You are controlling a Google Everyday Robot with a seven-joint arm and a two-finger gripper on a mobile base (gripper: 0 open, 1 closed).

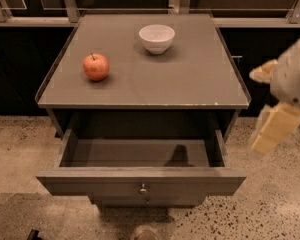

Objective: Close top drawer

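Note:
The top drawer (140, 181) of the grey-brown cabinet is pulled out wide and is empty inside. Its flat front panel carries one small round metal knob (143, 188) at centre. A lower drawer front with a like knob (147, 200) shows just beneath it. My gripper (272, 126) is at the right edge of the camera view, beside the cabinet's right side, higher than the open drawer and apart from it. It looks pale and blurred.
On the cabinet top (190, 79) lie a red apple (96, 66) at left and a white bowl (156, 37) at back centre. Speckled floor (280, 194) surrounds the cabinet. A metal railing (70, 1) and dark panels stand behind.

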